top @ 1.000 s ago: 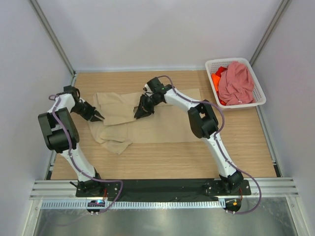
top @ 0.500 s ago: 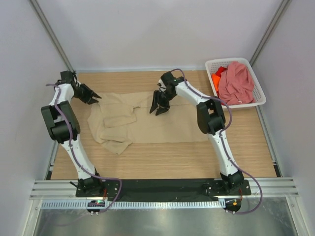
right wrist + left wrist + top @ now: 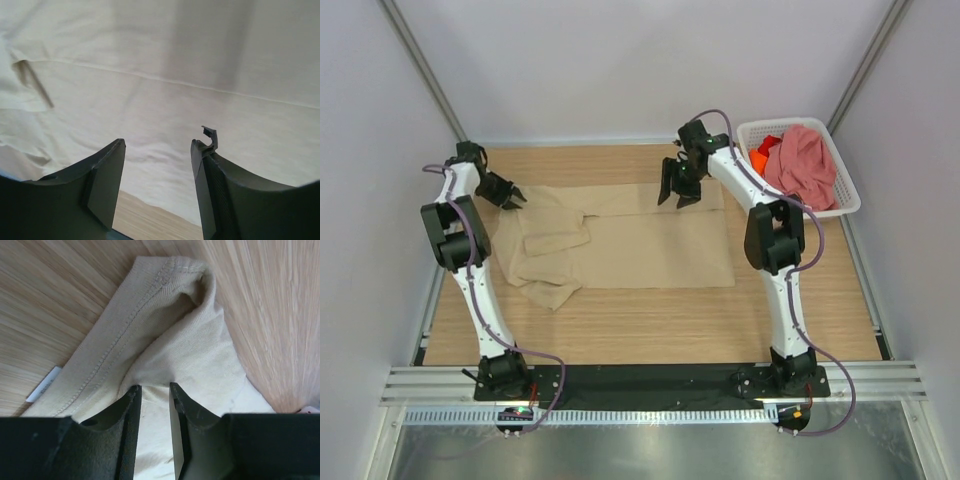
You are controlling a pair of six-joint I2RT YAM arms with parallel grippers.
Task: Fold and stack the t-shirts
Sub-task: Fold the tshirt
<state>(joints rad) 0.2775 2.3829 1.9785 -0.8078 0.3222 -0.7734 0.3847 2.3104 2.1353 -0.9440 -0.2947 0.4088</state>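
Note:
The beige-tan t-shirt (image 3: 640, 250) lies spread on the wooden table, its left part still rumpled. My left gripper (image 3: 517, 196) is at the shirt's far left corner, with its jaws nearly closed over a fold of the cloth (image 3: 165, 340); the left wrist view shows the fingertips apart above it. My right gripper (image 3: 674, 198) hovers open over the shirt's far edge; the right wrist view shows the gripper (image 3: 159, 145) with only flat beige cloth (image 3: 165, 60) below it. The dusty pink shirt (image 3: 800, 170) and the bright orange shirt (image 3: 760, 160) lie bunched in the basket.
The white lattice basket (image 3: 850, 205) stands at the far right corner of the table. A white label (image 3: 44, 390) shows at the shirt's hem. Bare wood (image 3: 650, 330) lies between the shirt and the arm bases.
My left gripper has swung to the far left corner, drawing the shirt's edge with it. My right gripper has moved right and away along the far edge. The shirt now lies flatter and wider.

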